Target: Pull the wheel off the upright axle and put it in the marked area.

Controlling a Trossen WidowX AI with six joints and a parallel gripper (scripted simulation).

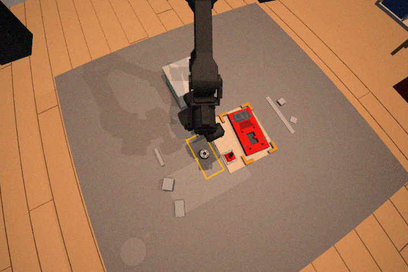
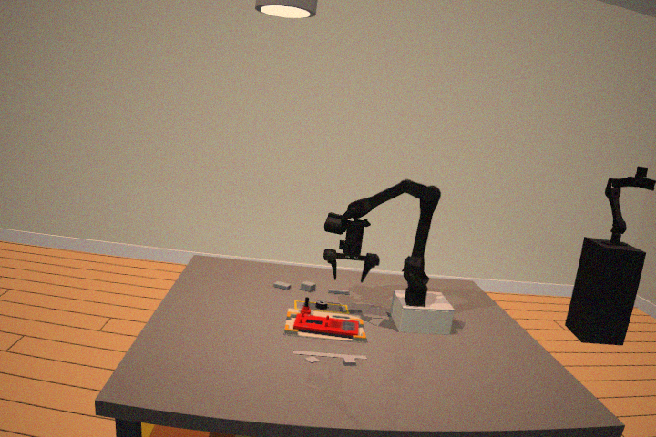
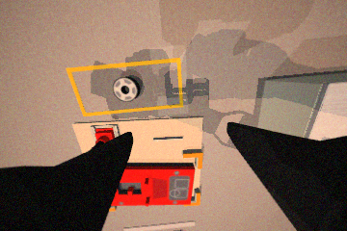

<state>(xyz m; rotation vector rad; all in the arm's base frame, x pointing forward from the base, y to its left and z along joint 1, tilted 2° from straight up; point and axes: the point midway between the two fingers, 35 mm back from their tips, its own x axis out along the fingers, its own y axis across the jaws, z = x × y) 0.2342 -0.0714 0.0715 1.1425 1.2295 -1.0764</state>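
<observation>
Wheel (image 1: 204, 153) lies flat on the gray table (image 1: 275, 198), inside the yellow marked area (image 1: 205, 177). Gripper (image 2: 348, 276) hangs high above it, spread wide, holding nothing, touching nothing.

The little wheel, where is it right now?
In the top view the wheel lies inside the yellow outline, beside the red post.

In your top view the arm (image 1: 204, 64) covers part of the white base block (image 1: 175, 78) and a corner of the marked area (image 1: 207, 174). In the wrist view, the hand's fingers run off the lower edge, and one hides part of the red board (image 3: 157, 188).
</observation>
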